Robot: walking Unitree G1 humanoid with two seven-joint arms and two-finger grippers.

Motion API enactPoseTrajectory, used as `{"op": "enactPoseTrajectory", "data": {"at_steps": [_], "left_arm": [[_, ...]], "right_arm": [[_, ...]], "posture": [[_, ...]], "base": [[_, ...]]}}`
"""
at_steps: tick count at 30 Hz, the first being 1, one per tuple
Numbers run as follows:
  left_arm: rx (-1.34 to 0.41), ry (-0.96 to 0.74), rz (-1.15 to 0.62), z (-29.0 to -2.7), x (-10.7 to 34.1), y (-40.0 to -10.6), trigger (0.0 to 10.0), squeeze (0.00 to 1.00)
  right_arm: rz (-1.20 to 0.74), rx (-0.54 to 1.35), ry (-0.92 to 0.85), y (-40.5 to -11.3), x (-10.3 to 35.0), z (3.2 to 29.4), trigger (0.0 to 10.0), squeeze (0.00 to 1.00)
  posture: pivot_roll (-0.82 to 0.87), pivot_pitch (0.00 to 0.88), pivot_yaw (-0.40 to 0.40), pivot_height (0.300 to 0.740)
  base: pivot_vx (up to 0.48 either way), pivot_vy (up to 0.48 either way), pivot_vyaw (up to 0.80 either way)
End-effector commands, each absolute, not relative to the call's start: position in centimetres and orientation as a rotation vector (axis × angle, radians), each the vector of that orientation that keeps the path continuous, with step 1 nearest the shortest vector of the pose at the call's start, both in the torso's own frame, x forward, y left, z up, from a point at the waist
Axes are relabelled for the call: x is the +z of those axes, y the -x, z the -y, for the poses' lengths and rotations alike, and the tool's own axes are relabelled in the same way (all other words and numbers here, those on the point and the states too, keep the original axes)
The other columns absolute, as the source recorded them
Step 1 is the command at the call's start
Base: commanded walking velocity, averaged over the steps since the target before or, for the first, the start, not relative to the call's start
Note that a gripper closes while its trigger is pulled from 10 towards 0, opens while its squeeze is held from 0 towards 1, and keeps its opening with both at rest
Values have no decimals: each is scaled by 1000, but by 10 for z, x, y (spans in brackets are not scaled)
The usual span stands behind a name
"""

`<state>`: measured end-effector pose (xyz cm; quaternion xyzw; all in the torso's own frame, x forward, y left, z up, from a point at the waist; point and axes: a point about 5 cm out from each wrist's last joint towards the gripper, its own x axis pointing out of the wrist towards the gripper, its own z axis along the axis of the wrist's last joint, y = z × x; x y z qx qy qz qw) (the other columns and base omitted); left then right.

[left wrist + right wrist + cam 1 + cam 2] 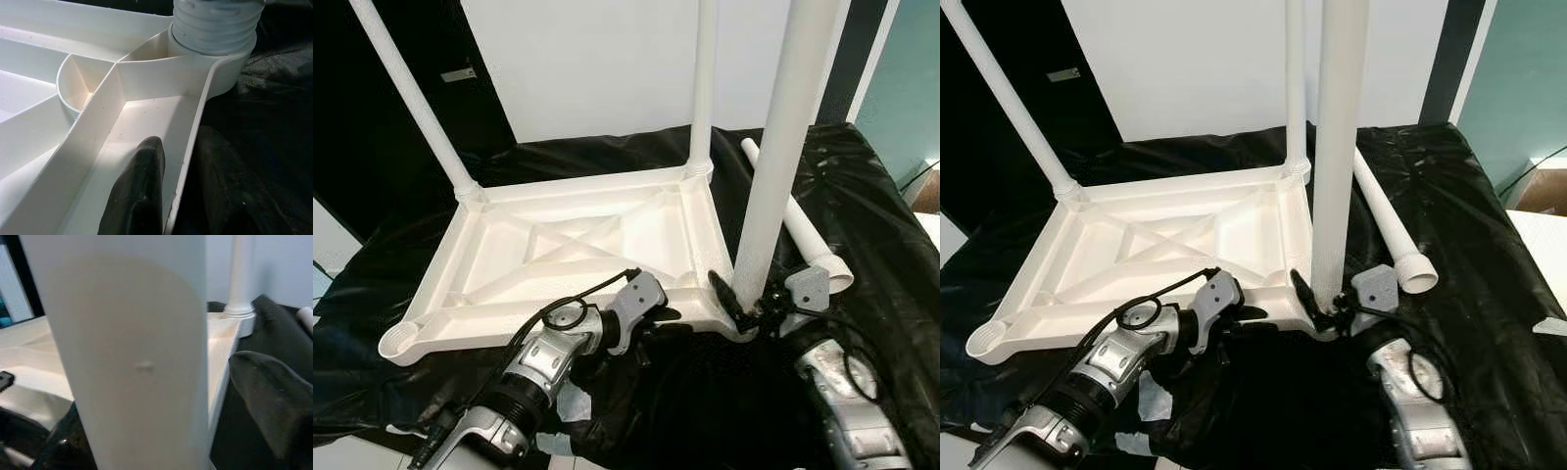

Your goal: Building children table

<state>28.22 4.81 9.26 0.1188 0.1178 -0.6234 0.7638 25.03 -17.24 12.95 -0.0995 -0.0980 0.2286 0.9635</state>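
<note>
The white plastic table top (pixel 578 245) lies upside down on a black sheet. Two white legs (pixel 411 98) (pixel 705 88) stand in its far corners. A third leg (pixel 783 147) stands upright in the near right corner socket, and my right gripper (pixel 756 299) is open around its base. In the right wrist view that leg (pixel 132 357) is very close, with one finger (pixel 269 396) beside it. My left gripper (pixel 656 315) is shut on the table top's near rim (pixel 188 147), one finger (pixel 139 191) inside it and the other outside. The leg's threaded end (pixel 215 24) sits in the socket.
A loose fourth leg (pixel 803 230) lies on the black sheet (pixel 881 215) to the right of the table top. The near left corner socket (pixel 401 341) holds no leg. A white wall (pixel 587 59) stands behind, and a cable (pixel 920 176) runs at the far right.
</note>
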Motion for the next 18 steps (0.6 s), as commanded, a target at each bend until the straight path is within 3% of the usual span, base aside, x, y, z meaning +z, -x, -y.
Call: {"op": "enactPoseTrajectory", "data": {"at_steps": [1, 6, 11, 12, 18], "left_arm": [[-1447, -268, -374, -50, 72, -268, 10000, 0], [-1444, -268, -371, -50, 73, -269, 10000, 0], [-1444, -269, -370, -50, 73, -270, 10000, 0], [-1444, -269, -371, -50, 73, -270, 10000, 0], [-1441, -266, -373, -51, 72, -269, 10000, 0]], "right_arm": [[164, 584, 204, -252, 130, 173, 10000, 0], [122, 792, 285, -258, 141, 185, 10000, 0], [113, 848, 328, -263, 146, 190, 10000, 0], [109, 862, 334, -264, 147, 190, 0, 0], [38, 949, 335, -266, 148, 200, 0, 0]], "posture": [[-84, 0, 116, 740], [-84, 0, 116, 740], [-84, 0, 116, 740], [-84, 0, 116, 740], [-78, 0, 107, 740]], "base": [[0, 0, 0], [0, 0, 0], [0, 0, 0], [0, 0, 0], [0, 0, 0]]}}
